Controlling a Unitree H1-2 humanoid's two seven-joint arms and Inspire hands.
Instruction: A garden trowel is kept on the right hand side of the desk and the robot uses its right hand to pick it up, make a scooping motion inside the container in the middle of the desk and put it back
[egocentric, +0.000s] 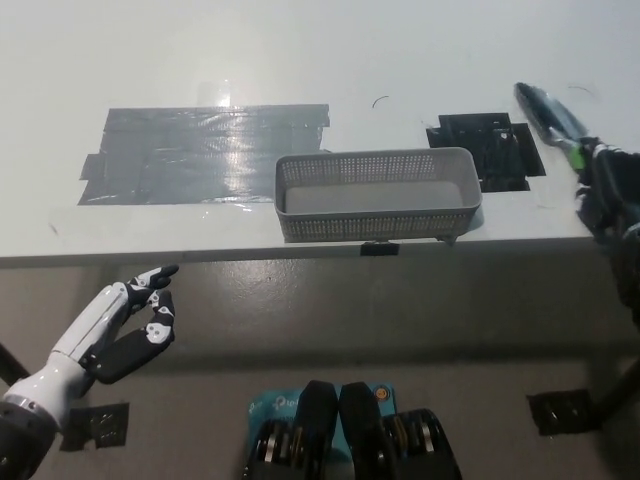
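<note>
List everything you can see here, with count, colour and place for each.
Desk: one, white, filling the upper picture.
Basket: one, grey, perforated, mid-desk at the near edge.
Grey tape patch: one, behind and left of the basket.
Black tape patch: one, behind the basket's right end.
Garden trowel: one, dark blade, green neck, far right, held.
Floor tape marks: two, black, lower left and lower right.
Left hand: one, white, fingers apart, lower left below the desk edge.
Right hand: one, black, shut on the trowel's handle, right edge.
</note>
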